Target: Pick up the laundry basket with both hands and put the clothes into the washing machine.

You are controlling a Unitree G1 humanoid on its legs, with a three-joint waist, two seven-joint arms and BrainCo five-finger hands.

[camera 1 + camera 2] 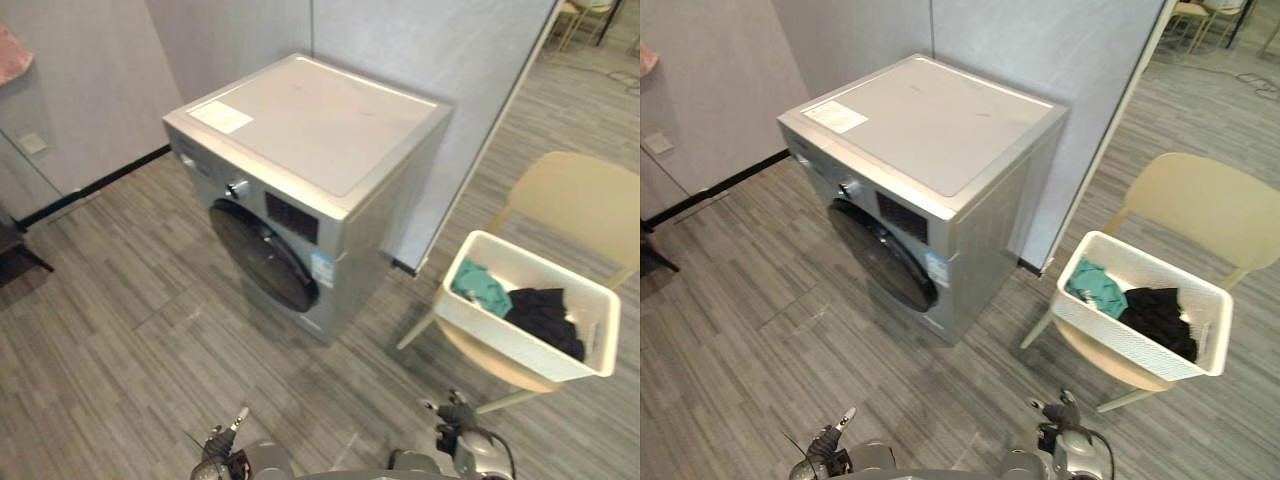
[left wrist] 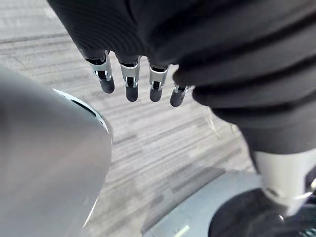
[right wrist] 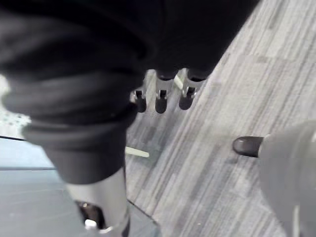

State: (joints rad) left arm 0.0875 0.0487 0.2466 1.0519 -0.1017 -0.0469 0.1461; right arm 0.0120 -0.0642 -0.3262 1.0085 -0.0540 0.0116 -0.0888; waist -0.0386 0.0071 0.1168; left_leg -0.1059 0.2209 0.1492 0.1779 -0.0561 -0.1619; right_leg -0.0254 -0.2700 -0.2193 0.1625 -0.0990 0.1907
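Our left hand (image 2: 131, 81) and right hand (image 3: 161, 96) hang with fingers relaxed, gripping nothing; the laundry basket (image 1: 500, 338) sits well apart, ahead of our right hand.

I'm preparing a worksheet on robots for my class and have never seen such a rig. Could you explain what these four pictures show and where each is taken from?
This is a humanoid robot with two arms and hands. The two wide pictures come from cameras in its head, looking down at a silver washing machine with its round door shut. Beside it, a white laundry basket sits on a cream chair, holding a teal garment and a black garment. The two close pictures come from cameras on the wrists: the left hand and right hand hang over the floor, both relaxed and empty.
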